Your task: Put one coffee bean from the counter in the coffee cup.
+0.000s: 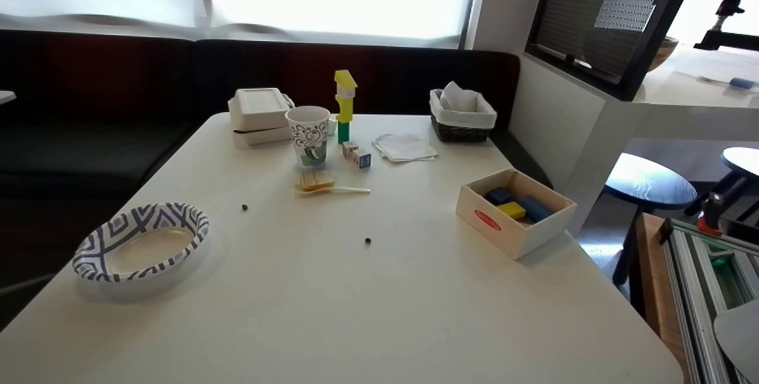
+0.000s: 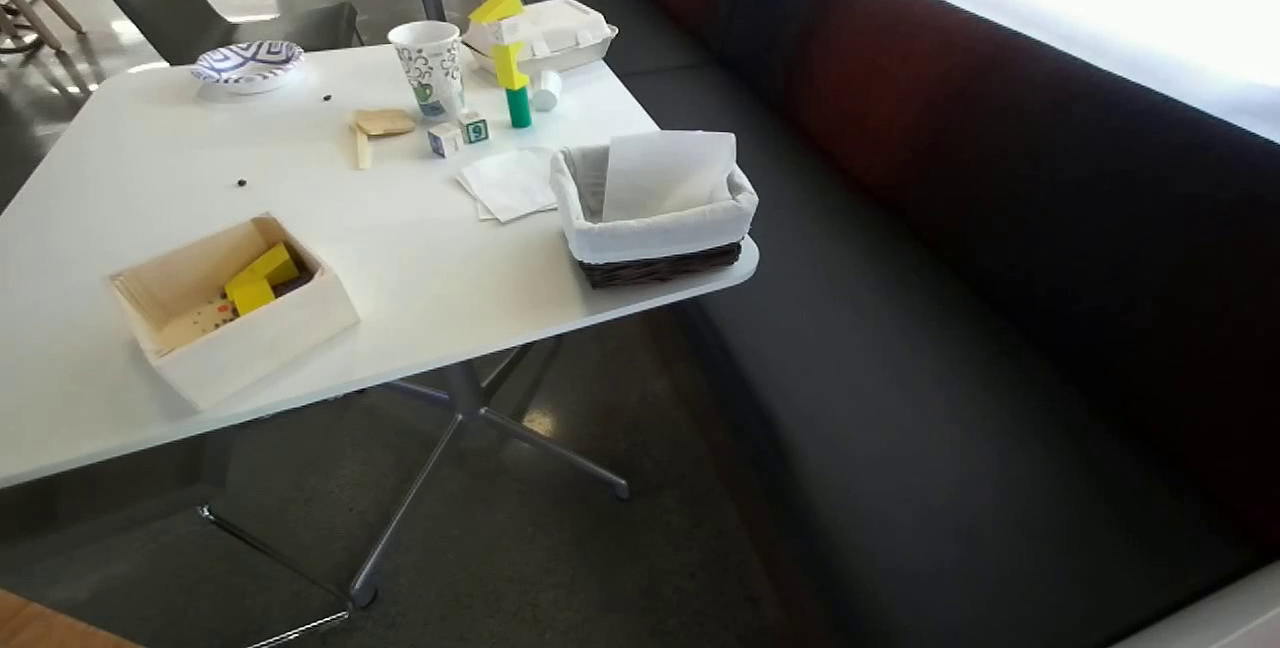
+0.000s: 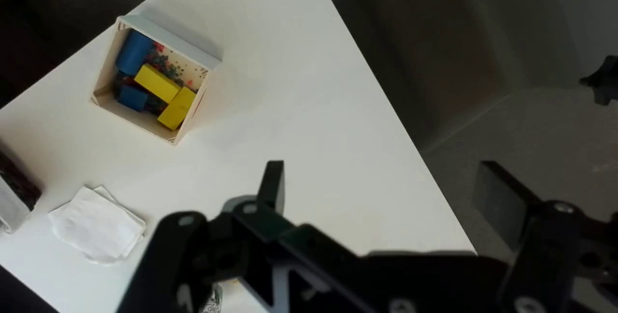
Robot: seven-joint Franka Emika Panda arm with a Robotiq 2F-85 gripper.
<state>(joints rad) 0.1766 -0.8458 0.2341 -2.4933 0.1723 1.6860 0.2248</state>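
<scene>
Two tiny dark coffee beans lie apart on the white counter (image 1: 332, 313). One coffee bean (image 1: 244, 207) is near the patterned bowl, and it also shows in an exterior view (image 2: 327, 98). The other bean (image 1: 367, 240) is nearer the wooden box, also seen in an exterior view (image 2: 241, 183). The coffee cup (image 1: 311, 141), whitish with a scroll print, stands upright toward the back and shows in an exterior view (image 2: 430, 68). In the wrist view a sliver of the cup (image 3: 212, 301) shows behind my gripper (image 3: 381, 173). My gripper is open and empty above the counter's edge. No beans show there.
A patterned bowl (image 1: 142, 242), a white food box (image 1: 261, 112), a block tower (image 1: 344, 105), letter blocks (image 1: 360, 157), a spoon (image 1: 350, 190) with a tan item, napkins (image 1: 405, 147), a lined basket (image 1: 462, 114) and a wooden block box (image 1: 513, 212) stand on the counter.
</scene>
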